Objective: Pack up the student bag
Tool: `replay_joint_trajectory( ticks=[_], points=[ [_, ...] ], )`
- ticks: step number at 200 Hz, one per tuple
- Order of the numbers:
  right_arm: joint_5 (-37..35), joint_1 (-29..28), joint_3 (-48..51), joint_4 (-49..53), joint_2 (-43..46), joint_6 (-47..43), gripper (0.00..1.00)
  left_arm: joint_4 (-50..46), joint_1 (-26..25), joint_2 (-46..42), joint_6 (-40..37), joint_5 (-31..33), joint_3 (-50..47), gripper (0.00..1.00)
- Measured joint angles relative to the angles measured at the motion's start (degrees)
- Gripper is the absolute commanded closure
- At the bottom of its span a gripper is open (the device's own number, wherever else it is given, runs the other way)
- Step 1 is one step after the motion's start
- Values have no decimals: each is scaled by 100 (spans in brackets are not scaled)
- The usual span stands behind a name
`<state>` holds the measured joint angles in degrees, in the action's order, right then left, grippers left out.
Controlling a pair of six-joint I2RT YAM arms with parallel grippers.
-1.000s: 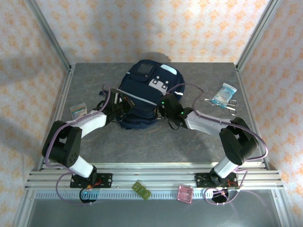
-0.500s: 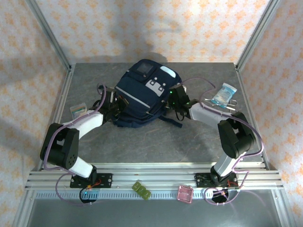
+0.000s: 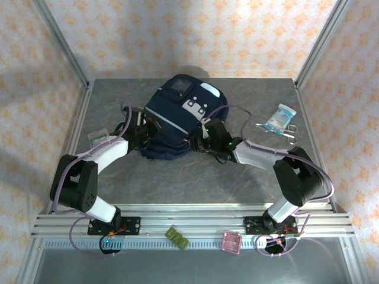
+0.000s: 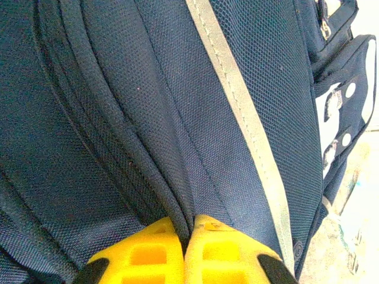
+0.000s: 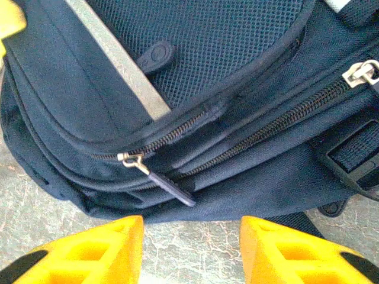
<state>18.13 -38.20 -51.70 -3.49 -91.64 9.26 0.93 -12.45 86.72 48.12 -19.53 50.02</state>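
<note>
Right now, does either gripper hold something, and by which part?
The left gripper is shut on the navy backpack, pinching a fabric fold near the grey stripe. The right gripper is open in front of a zipper pull and holds nothing.

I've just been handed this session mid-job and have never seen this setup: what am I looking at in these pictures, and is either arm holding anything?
Two robot arms are bolted at the near edge of a grey table. The wide picture looks down from above and behind them. The other two come from a camera on each wrist, so the yellow fingers at the bottom are that arm's own. The student bag, a navy backpack, lies in the middle. The left pincer is shut, pinching a fold of the bag's fabric. The right pincer is open and holds nothing, with a zipper pull just ahead of it. Off to the right lie a small packet and scissors; at the left, a small box.
</note>
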Motion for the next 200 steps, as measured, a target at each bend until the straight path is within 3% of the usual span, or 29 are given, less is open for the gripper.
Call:
replay_joint_trajectory(
  ticks=[63,121,144,158,167,200],
  points=[
    [168,-83,68,-516,66,-1082,52,-116,39,-13,42,-175,96,100],
    [162,-348,-120,-516,-339,-1408,57,-114,61,-13,90,-260,96,100],
    [96,-378,-284,-505,-645,-1408,68,-114,61,-13,114,-260,96,100],
    [13,-378,-439,-433,-826,-1381,90,-116,61,-13,131,-260,96,100],
    [-42,-376,-540,-396,-929,-1342,97,-114,68,-13,131,-260,101,100],
    [-133,-350,-616,-334,-990,-1161,100,-114,98,-13,129,-264,105,100]
  ],
)
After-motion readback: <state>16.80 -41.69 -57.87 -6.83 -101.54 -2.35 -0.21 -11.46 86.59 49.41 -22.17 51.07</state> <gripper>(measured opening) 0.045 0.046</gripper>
